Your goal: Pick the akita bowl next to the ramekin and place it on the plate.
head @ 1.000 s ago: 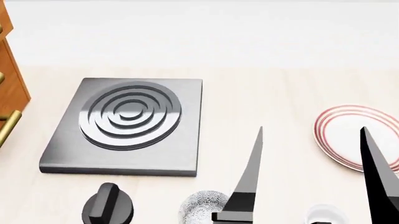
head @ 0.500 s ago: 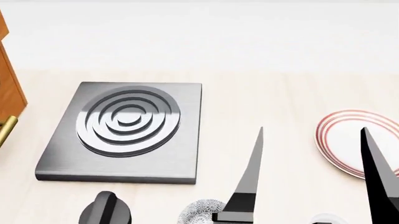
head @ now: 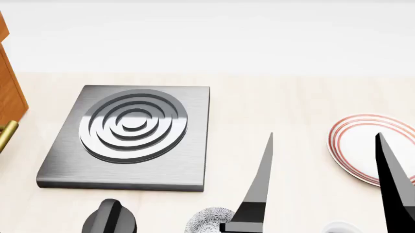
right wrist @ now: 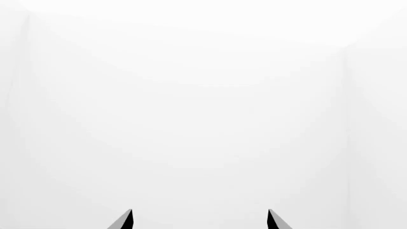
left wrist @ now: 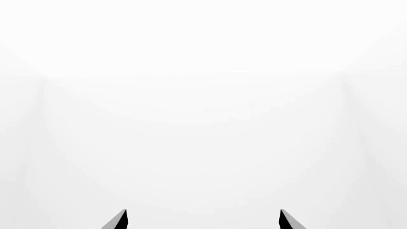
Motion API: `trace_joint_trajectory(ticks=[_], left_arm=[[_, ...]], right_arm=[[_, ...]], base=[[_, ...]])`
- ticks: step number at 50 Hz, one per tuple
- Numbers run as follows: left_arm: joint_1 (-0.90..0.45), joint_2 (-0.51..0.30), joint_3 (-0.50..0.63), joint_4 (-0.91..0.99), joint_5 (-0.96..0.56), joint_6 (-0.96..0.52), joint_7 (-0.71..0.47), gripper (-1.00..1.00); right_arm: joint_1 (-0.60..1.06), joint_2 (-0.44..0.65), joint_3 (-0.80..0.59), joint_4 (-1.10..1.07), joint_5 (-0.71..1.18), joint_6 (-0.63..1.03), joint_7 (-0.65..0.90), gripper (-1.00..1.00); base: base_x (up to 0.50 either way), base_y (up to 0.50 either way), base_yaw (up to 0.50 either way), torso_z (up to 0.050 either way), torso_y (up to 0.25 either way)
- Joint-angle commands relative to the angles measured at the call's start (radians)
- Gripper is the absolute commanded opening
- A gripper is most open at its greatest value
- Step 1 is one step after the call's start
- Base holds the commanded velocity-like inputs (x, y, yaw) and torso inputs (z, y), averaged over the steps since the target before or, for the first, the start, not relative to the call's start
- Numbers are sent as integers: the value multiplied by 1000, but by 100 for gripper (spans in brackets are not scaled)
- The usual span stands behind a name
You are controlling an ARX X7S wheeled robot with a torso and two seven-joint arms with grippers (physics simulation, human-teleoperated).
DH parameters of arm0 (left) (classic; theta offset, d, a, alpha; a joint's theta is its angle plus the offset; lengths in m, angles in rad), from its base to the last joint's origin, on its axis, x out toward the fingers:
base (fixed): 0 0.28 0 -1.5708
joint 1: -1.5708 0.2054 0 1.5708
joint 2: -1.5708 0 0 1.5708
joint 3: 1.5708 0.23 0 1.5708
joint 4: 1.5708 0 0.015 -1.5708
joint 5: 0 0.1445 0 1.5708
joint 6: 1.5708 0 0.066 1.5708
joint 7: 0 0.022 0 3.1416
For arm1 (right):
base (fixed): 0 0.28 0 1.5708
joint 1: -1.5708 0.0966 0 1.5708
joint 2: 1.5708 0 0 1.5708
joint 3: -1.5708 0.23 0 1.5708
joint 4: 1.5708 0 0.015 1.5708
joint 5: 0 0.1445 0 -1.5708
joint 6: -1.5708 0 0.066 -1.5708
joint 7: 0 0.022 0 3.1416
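At the near edge of the head view, a patterned bowl (head: 211,221) peeks up beside one dark finger, and a sliver of the white ramekin (head: 341,227) shows further right. Whether this speckled bowl is the akita bowl of the task I cannot tell; its twin may lie out of sight, closer to the ramekin. A black knob (head: 109,218) stands to its left.

The right gripper (head: 327,194) has its jaws spread wide and holds nothing; the two fingers rise over the pale wooden surface (head: 285,102), straddling the ground between bowl and ramekin. The left gripper (left wrist: 202,219) shows only in its own wrist view: two tips well apart, empty, facing blank white.

Further out lies the plate (head: 363,145), red-ringed, partly hidden behind the right finger. To the left sits the grey hob (head: 129,138), with a wooden cabinet (head: 9,92) at the far left edge.

The risk here is picking the wrong patterned bowl, since so little near the robot is visible. A descent could also clip the ramekin or tip the bowl off its narrow foot.
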Motion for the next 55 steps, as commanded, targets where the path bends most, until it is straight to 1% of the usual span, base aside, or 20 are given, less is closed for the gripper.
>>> trace_joint_trajectory(ticks=[1,13,23,55], left_arm=[[0,2,0,0,-1,-10,0,100],[-6,1,7,0,0,-10,-1,100],[-8,4,5,0,-6,-13,-1,100],[6,7,-6,0,-5,-13,1,100]], right_arm=[[2,0,-5,2,-1,0,1,100],[-2,7,-9,1,-3,-8,4,100],[3,4,-11,7,2,-9,2,100],[-4,16,-25,9,-8,-30,11,100]], base=[[0,0,0,0,0],[0,0,0,0,0],[0,0,0,0,-120],[0,0,0,0,-199]])
